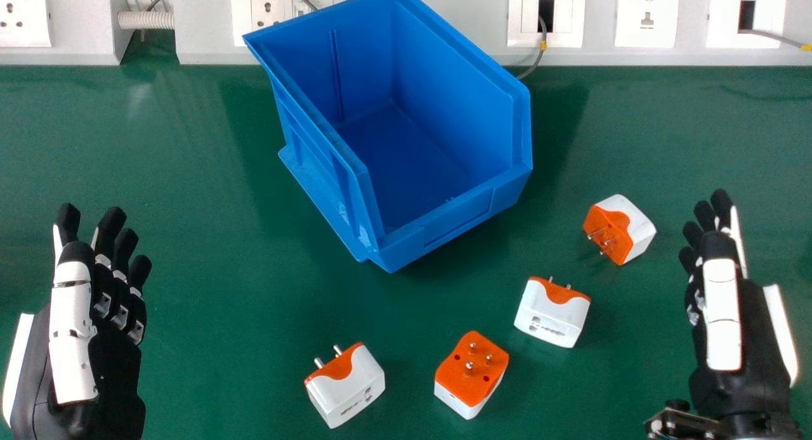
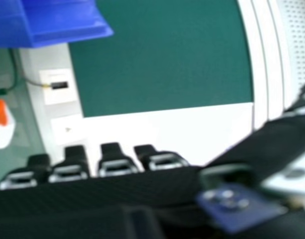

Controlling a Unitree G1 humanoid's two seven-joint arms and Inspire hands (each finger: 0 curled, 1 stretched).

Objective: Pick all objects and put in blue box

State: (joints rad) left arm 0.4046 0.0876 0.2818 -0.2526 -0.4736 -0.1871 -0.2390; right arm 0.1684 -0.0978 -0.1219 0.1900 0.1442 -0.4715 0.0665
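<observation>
The blue box (image 1: 438, 221) stands at the back centre of the green table, its inside bare. Four orange and white plug adapters lie in front of it: one (image 1: 349, 389) with pins up at the front, another (image 1: 460, 389) beside it, a third (image 1: 550, 316) farther right, and one on its side (image 1: 634, 227) nearest my right hand. My left hand (image 1: 73, 326) is at the left, open and holding nothing. My right hand (image 1: 723, 313) is at the right, also open. In the right hand view, my right hand (image 2: 115, 167) shows its fingertips, with the box (image 2: 62, 22) and an adapter (image 2: 3, 127) beyond.
A white wall panel (image 1: 590, 56) with sockets and grey cables runs along the table's back edge, close behind the box. Green table surface (image 1: 209, 237) lies between my left hand and the box.
</observation>
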